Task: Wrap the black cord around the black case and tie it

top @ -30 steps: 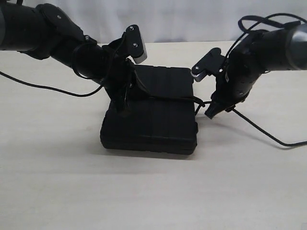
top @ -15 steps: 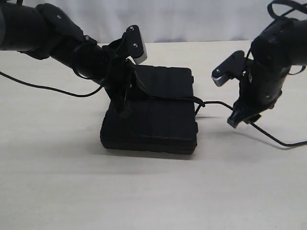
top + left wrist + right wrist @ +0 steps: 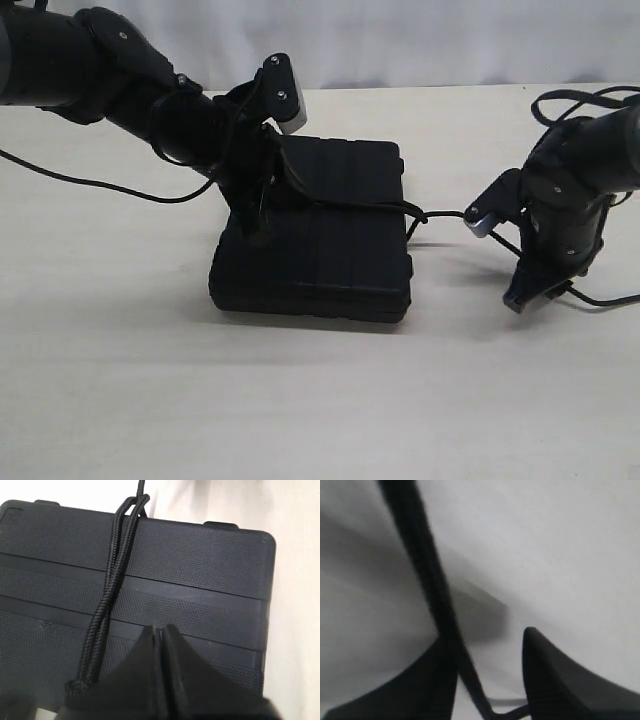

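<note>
The left hand (image 3: 159, 630) is closed tight, its tips hovering above the case (image 3: 210, 565) just beside the knotted end of the cord (image 3: 112, 580); whether it holds the cord I cannot tell. The doubled cord crosses the case and leaves over its right edge. Right of the case, low over the bench (image 3: 300, 400), the right hand (image 3: 487, 645) stands apart, with the cord running loose between its fingers. Wrapping seems done. The next move calls for opening the right hand to let the cord go. The case's underside is hidden.
</note>
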### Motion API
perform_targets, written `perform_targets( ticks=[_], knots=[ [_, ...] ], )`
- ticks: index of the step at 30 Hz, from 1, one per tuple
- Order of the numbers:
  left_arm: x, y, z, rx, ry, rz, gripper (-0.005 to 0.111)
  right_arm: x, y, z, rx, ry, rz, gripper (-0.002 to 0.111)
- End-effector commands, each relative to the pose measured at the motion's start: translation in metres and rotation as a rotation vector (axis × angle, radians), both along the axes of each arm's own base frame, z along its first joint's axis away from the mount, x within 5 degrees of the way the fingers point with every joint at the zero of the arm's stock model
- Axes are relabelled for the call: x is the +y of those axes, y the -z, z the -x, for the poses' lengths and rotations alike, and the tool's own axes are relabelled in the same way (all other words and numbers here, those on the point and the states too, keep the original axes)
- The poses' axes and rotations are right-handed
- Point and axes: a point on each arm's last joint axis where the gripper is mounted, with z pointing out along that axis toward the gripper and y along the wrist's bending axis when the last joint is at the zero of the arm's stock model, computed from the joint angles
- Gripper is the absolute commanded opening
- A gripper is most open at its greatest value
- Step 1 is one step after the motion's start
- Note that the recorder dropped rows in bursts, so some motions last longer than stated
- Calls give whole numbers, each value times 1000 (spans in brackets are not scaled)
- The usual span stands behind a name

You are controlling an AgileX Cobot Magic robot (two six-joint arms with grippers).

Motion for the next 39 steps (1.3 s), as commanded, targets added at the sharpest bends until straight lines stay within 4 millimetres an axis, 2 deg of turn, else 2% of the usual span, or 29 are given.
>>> perform_targets(
  ticks=[1,2,10,12,14,16,17,20,23,24,25,26,27,28,29,30,31,33,34,35,39],
  knots=[
    [-1,0,0,6,-9,10,0,-11,0,-8,-60,-63,141,9],
    [-1,0,0,4,-10,10,0,-11,-1,-10,-75,-89,158,4],
    [0,0,-1,-6,-20,8,0,-12,-5,-22,-143,-240,215,5],
    [0,0,-1,-6,-20,8,0,-12,-5,-22,-147,-247,214,15],
    [0,0,-1,-5,-17,7,0,-11,-7,-23,-150,-237,220,41],
    [0,0,-2,-10,-17,2,0,-13,-14,-28,-200,-150,225,49],
    [0,0,-2,-12,-18,2,0,-11,-19,-30,-219,-123,229,49],
    [0,0,-2,-15,-27,2,0,-2,-40,-32,-278,-76,250,49],
    [1,-2,-5,-9,-86,11,0,30,-69,-25,-364,-101,171,49],
    [2,-11,-3,7,-125,34,0,46,-84,-18,-399,-134,154,49],
    [2,-16,-1,16,-136,47,0,52,-92,-14,-420,-150,153,49],
    [3,-34,7,31,-138,78,0,66,-111,-4,-464,-182,150,49],
    [5,-44,11,33,-138,92,0,72,-121,2,-489,-195,142,49],
    [10,-60,21,25,-156,104,0,82,-139,13,-538,-208,104,49],
    [13,-65,25,7,-176,112,0,85,-147,18,-562,-198,81,49],
    [23,-72,32,-59,-280,138,0,89,-168,31,-628,-183,18,45],
    [29,-73,37,-80,-331,152,0,91,-175,36,-647,-183,-7,40],
    [43,-80,47,-157,-465,202,0,92,-194,48,-697,-180,-87,26],
    [59,-92,58,-243,-581,252,0,90,-210,60,-741,-165,-178,11],
    [66,-98,65,-278,-625,274,0,90,-218,65,-761,-156,-238,4],
    [99,-145,120,-440,-689,432,0,86,-264,103,-875,-109,-618,4]
  ],
)
